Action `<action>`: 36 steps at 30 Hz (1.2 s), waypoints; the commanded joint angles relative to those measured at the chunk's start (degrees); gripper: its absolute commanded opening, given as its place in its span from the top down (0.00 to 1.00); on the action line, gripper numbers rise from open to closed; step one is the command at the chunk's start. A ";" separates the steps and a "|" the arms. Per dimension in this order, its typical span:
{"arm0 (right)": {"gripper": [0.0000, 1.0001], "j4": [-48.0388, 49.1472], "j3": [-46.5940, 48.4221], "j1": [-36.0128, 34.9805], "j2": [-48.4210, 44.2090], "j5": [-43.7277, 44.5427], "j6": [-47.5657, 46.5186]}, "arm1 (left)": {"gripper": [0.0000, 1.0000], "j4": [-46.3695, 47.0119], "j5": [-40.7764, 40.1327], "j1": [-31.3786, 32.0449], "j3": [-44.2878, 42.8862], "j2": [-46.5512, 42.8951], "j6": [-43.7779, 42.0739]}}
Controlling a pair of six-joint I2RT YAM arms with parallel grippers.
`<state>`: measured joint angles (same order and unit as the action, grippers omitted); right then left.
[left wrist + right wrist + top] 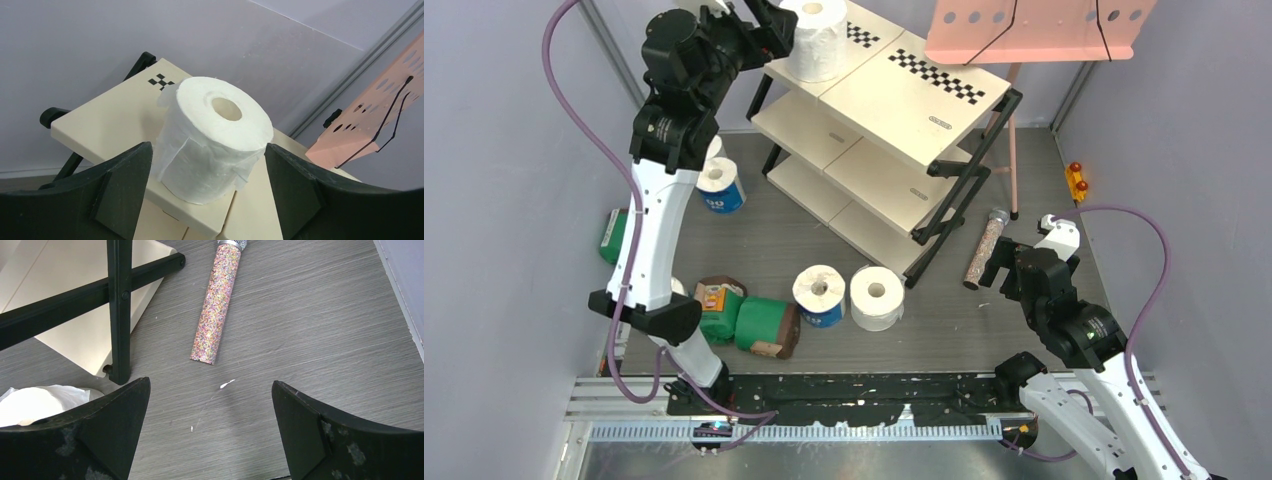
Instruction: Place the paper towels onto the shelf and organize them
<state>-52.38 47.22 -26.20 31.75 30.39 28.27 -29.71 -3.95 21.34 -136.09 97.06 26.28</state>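
Observation:
One plain white paper towel roll (817, 38) stands upright on the near left corner of the shelf's (904, 105) top board. My left gripper (786, 30) is beside it, open. In the left wrist view the roll (212, 137) sits between the spread fingers of the gripper (207, 145), with no clear gap on either side. On the floor lie a white roll (877, 297), blue rolls (819, 295) (720, 187) and green rolls (764, 325) (719, 305) (612, 235). My right gripper (1009, 265) (210, 385) hangs open over bare floor with nothing between its fingers.
A thin speckled tube (984, 250) (217, 305) lies on the floor by the shelf's right foot (119, 375). A pink perforated music stand (1034, 30) rises behind the shelf at the back right. A small orange object (1076, 180) sits by the right wall.

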 commanded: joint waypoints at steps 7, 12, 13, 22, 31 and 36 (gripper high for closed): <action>0.00 1.40 -0.02 -0.26 0.19 1.86 0.73 | 0.15 1.38 11.85 3.12 6.80 -6.96 -7.94; 0.00 1.41 -0.08 -0.28 -0.07 1.94 0.81 | 0.14 1.65 19.12 7.00 7.36 -7.22 -9.93; 0.00 1.40 -0.05 -0.26 -0.26 1.95 0.81 | 0.14 2.38 20.05 7.45 7.68 -6.98 -9.70; 0.00 0.73 0.22 -0.31 -0.94 2.50 1.19 | 0.14 7.96 19.74 7.84 6.46 -1.44 -7.57; 0.00 0.61 0.16 -0.26 -1.32 2.89 1.35 | 0.14 8.62 17.83 7.46 4.49 2.83 -8.97; 0.00 0.57 0.15 -0.26 -1.17 3.04 1.40 | 0.14 7.72 16.68 5.33 1.45 6.13 -9.98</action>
<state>-52.40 47.18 -26.20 30.50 31.66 28.82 -24.43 13.74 28.69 -129.75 101.84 17.82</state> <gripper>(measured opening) 0.996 0.863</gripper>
